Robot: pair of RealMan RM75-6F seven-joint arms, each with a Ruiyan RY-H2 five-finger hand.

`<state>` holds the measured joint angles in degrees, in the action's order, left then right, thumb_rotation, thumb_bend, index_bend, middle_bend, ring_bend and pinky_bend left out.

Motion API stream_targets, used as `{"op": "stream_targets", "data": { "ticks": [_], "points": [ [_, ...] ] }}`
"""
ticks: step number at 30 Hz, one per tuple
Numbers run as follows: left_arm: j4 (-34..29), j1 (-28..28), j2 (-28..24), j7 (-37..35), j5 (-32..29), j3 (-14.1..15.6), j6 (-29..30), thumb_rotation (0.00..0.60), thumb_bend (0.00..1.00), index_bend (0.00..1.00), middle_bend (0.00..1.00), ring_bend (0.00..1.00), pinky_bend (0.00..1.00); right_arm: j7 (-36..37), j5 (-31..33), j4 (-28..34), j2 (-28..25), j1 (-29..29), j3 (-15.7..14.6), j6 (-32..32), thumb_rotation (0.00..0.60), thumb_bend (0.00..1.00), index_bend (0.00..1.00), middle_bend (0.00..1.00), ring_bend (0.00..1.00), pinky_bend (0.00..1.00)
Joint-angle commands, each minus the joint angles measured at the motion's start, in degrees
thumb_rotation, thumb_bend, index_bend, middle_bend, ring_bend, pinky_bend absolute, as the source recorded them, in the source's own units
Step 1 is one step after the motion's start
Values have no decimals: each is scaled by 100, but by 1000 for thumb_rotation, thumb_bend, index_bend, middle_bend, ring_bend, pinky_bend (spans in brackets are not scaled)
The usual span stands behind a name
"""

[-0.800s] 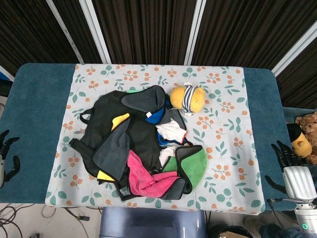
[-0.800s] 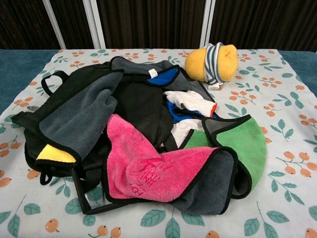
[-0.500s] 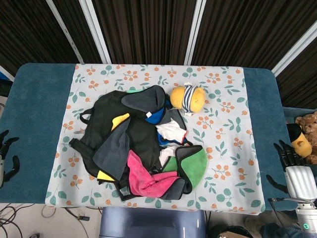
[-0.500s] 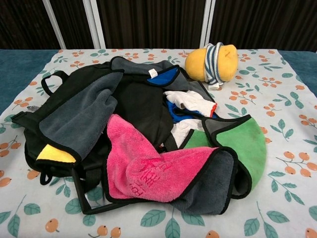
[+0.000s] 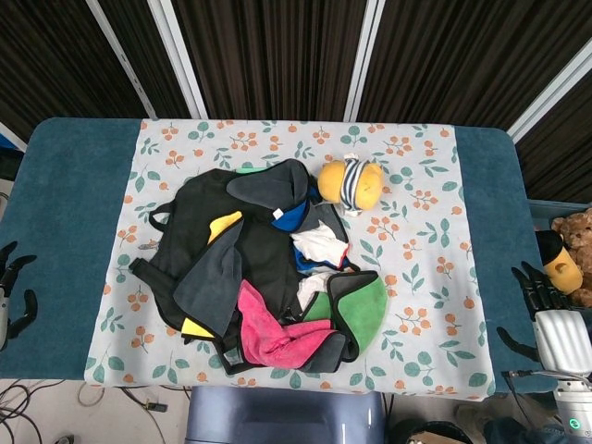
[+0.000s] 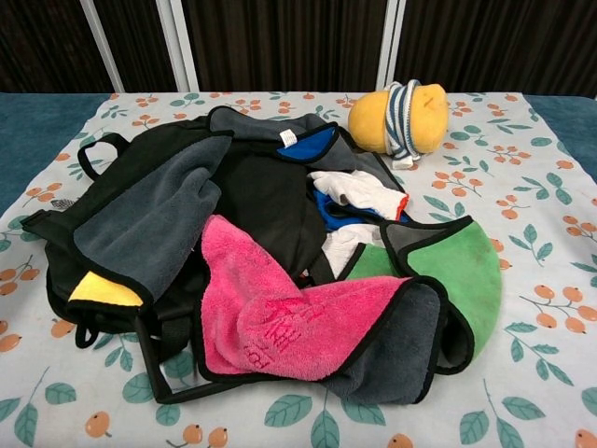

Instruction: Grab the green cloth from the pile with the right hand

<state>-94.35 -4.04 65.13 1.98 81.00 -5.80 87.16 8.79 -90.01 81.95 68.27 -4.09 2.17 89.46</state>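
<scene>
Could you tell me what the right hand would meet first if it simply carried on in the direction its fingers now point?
Probably nothing on the table: the right hand sits off the table's right edge with fingers pointing away from the robot, well clear of the green cloth. Depth is unclear.

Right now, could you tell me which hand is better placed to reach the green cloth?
The right hand: the green cloth lies on the pile's right side, nearer it, while the left hand sits beyond the whole pile.

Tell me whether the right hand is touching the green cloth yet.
Apart. The head view shows the right hand off the table's right edge, with bare floral tablecloth and blue table surface between it and the green cloth.
</scene>
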Motion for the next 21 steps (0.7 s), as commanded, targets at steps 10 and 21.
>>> {"op": "stream_targets", "data": {
  "ticks": [10, 21],
  "points": [
    [3, 15, 31, -21, -54, -38, 41, 600, 594, 216, 57, 106, 0, 439, -368, 133, -226, -161, -193, -265, 600, 266, 0, 19, 90, 217],
    [-54, 29, 26, -29, -52, -25, 41, 600, 594, 216, 57, 106, 0, 870, -568, 1150, -1153, -1572, -50, -2185, 600, 257, 0, 77, 93, 217]
  ]
}}
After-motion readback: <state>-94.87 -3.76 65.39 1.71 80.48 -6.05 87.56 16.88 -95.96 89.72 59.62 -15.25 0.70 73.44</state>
